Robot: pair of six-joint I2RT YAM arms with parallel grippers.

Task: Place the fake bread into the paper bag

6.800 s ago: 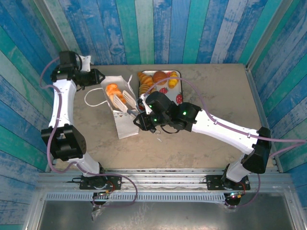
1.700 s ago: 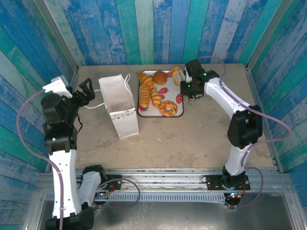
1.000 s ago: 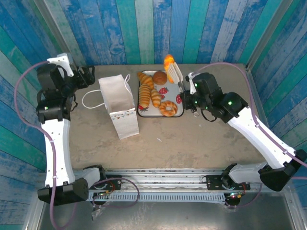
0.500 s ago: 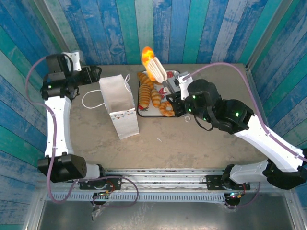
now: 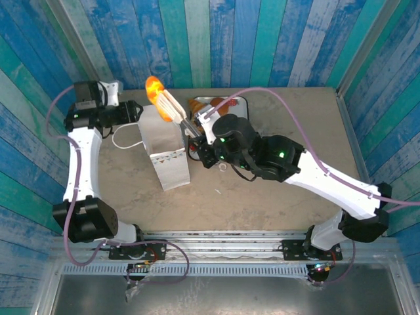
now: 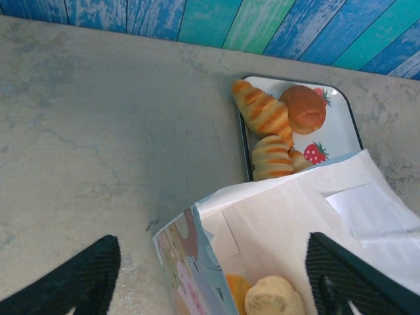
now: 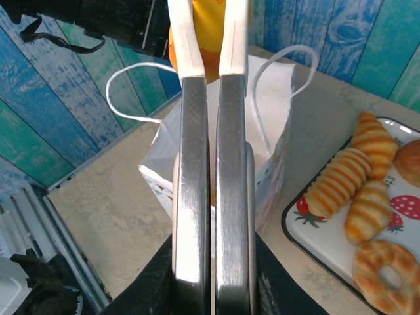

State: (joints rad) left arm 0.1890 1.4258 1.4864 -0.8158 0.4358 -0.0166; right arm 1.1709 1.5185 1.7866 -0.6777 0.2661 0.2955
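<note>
The white paper bag (image 5: 165, 149) stands open left of the tray. My right gripper (image 5: 160, 95) hovers over the bag's far end, shut on a pair of tongs; in the right wrist view a yellow-orange piece of fake bread (image 5: 153, 85) is pinched at the tongs' tips above the bag (image 7: 279, 105). My left gripper (image 5: 136, 111) is open at the bag's far left edge; its fingers (image 6: 85, 275) straddle the printed wall (image 6: 197, 269). Inside the bag lie an orange piece (image 6: 238, 292) and a pale bun (image 6: 275, 300).
The strawberry-print tray (image 7: 400, 226) holds croissants (image 7: 338, 180), a ring doughnut (image 7: 387, 279) and a brown bun (image 6: 303, 109). In the top view my right arm (image 5: 262, 154) covers most of the tray (image 5: 237, 100). Blue plank walls enclose the table; the bag's cord handle (image 5: 125, 134) lies to the left.
My right arm has swung left from the tray, carrying the orange piece to above the bag. My left gripper has stayed near the bag's edge, its jaws now wider open.
</note>
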